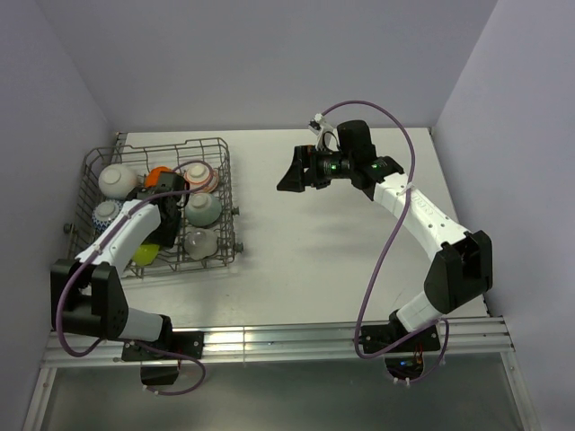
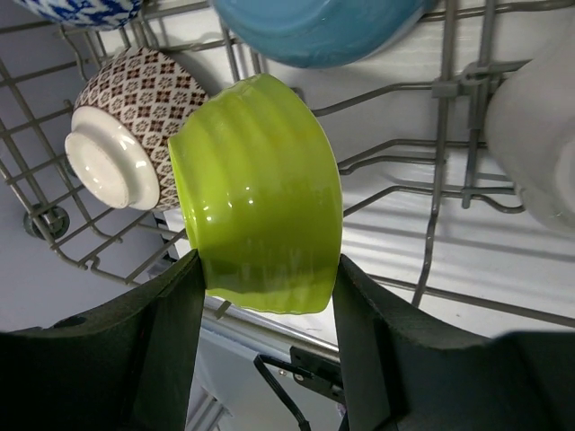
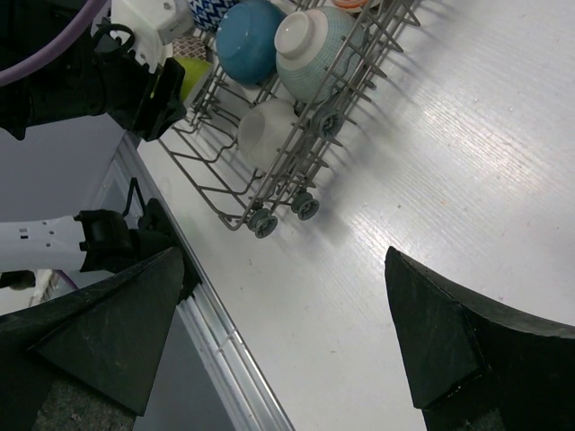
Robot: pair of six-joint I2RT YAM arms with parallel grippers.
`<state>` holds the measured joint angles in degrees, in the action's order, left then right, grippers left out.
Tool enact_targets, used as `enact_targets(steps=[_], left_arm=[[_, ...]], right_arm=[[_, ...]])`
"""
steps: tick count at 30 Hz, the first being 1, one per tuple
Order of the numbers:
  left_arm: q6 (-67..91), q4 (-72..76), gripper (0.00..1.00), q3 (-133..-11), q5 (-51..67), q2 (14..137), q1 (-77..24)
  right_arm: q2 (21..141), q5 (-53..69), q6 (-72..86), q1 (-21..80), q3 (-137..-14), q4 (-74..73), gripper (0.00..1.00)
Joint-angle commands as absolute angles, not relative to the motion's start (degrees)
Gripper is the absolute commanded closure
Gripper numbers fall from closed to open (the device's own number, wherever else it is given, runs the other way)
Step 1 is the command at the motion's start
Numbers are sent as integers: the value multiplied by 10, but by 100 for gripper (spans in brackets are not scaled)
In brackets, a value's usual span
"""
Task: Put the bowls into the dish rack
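The left gripper (image 2: 267, 269), jaws pinching a lime-green bowl (image 2: 256, 189) by its sides, holds it tilted at the near end of the dish rack (image 1: 220, 166); this looks like the last placement, and the next move calls for seating the bowl among the tines and letting go. Farther out, the right gripper (image 3: 284, 256) hangs empty over the table (image 3: 431, 180), jaws spread wide; no readable writing shows

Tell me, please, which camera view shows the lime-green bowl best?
Left wrist: the lime-green bowl sits large in the left gripper. Top external shows only a sliver beside the left arm; right wrist, a small patch in the dish rack.
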<state>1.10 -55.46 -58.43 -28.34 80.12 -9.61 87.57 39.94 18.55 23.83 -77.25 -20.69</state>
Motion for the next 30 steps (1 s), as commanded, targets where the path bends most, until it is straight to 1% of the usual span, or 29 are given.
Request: enact_targets(steps=[1,8,14,15,17,18,21,23,24,28,30], left_arm=[[21,-538,100,-596,-296,807,-109],[25,-529,97,-594,-283,828,-123],[27,-526,87,-594,-272,841,-131],[26,-526,80,-596,-272,843,-133],[25,-528,73,-596,-270,844,-134],[25,-530,64,-600,-263,844,-134],[20,-540,47,-614,-251,843,-136],[21,-548,40,-624,-246,844,-136],[20,-555,32,-633,-243,845,-137],[25,-571,24,-649,-221,843,-142],[27,-572,15,-650,-228,842,-146]], right_arm=[[868,396,174,232,-779,-203,0],[873,396,172,231,-785,-207,0],[877,396,171,230,-786,-210,0],[878,396,171,230,-786,-210,0],[878,396,170,230,-788,-212,0],[879,396,169,230,-788,-212,0],[882,396,169,230,-790,-214,0],[884,396,169,230,-791,-214,0],[885,396,169,230,-792,-214,0],[885,396,168,230,-795,-215,0],[885,395,168,230,-794,-215,0]])
